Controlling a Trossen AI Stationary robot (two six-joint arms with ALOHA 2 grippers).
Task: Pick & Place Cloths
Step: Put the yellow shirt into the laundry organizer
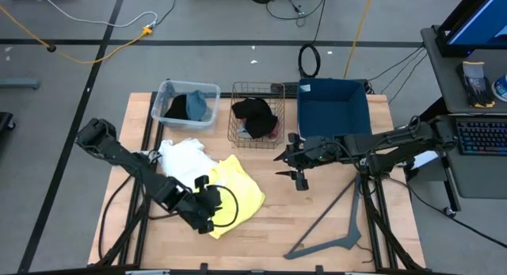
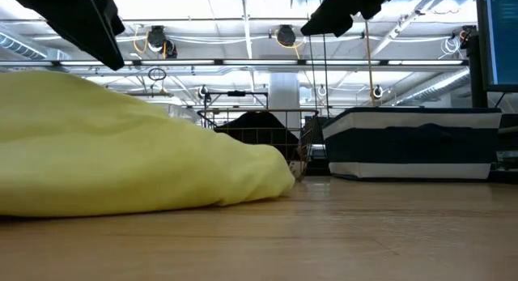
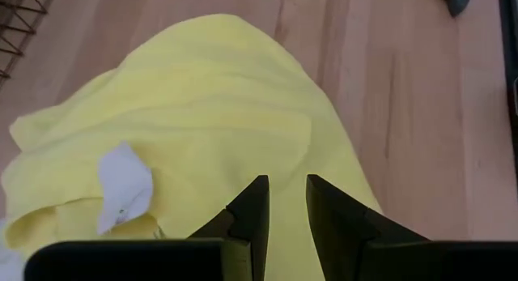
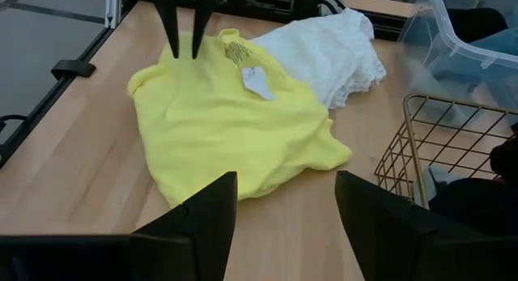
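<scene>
- Your left gripper [image 3: 283, 208] hovers over the yellow cloth [image 1: 238, 192], its fingers narrowly parted and gripping nothing.
- Count two cloths on the table [image 1: 317, 219]: the yellow one and a white cloth [image 1: 184, 160], touching.
- Both your wrist views show the yellow cloth's white tag [image 4: 257, 81] clearly.
- Your right gripper [image 4: 283, 208], half open, hangs empty near the wire basket [image 1: 257, 116].
</scene>
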